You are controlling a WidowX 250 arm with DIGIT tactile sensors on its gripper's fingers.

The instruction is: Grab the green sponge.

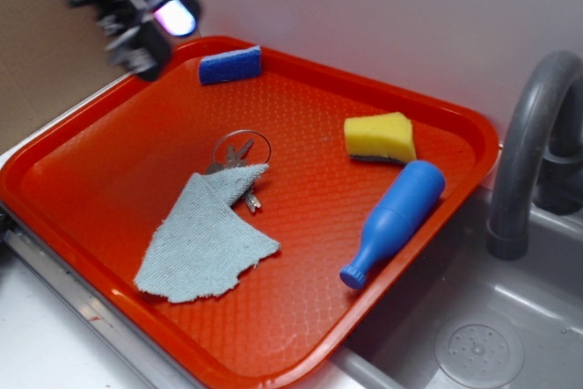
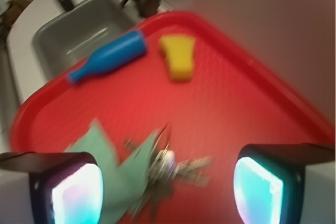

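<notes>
The fingers [image 2: 79,192] are standing wide apart and empty above the orange tray [image 1: 301,353], hovering near its far left corner, while the green sponge [image 1: 380,138] is lying well apart near the tray's far edge, just beside the blue bottle [image 1: 393,222].

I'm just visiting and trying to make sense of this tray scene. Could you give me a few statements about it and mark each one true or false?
1. The green sponge lies on the red tray, beside the blue bottle. True.
2. The pincer is closed around the sponge. False: it is open and empty, up at the tray's far corner, away from the sponge.
3. The grey cloth partly covers the keys. True.
4. The blue bottle stands upright. False: it lies on its side.
5. The blue sponge sits in the sink. False: it is on the tray near its rim.
</notes>
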